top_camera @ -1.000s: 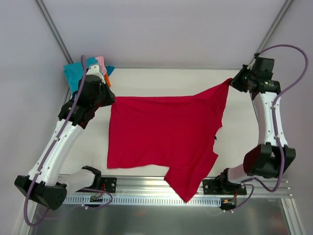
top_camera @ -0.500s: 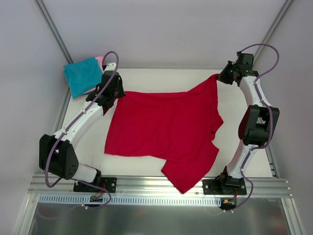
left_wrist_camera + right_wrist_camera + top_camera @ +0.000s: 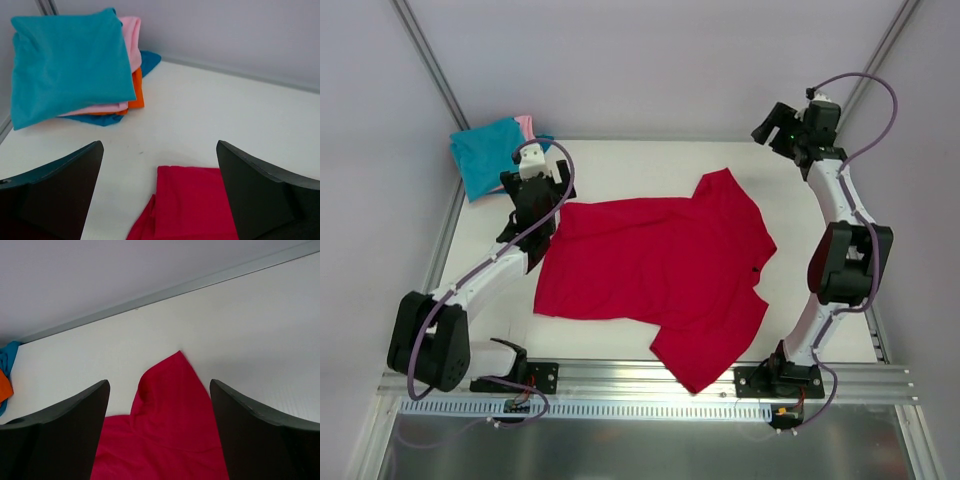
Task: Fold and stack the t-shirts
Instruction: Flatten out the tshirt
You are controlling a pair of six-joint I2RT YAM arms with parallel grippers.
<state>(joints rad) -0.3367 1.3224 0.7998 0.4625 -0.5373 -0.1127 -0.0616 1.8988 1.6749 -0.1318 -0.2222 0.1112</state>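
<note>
- red shirt (image 3: 655, 275) lies spread flat mid-table, one bottom corner drooping over the near rail (image 3: 620, 375)
- left gripper (image 3: 159, 200) is spread wide, holding nothing, right over the shirt's far-left corner
- right gripper (image 3: 159, 432) gapes too, clear of the far-right sleeve
- bare table (image 3: 620, 165) beyond
- folded stack (image 3: 490, 152), teal on top, sits in the far-left corner

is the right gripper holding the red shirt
No, the right gripper is open above the red shirt, which lies on the table.

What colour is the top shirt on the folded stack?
Teal, seen best from the left wrist view.
</note>
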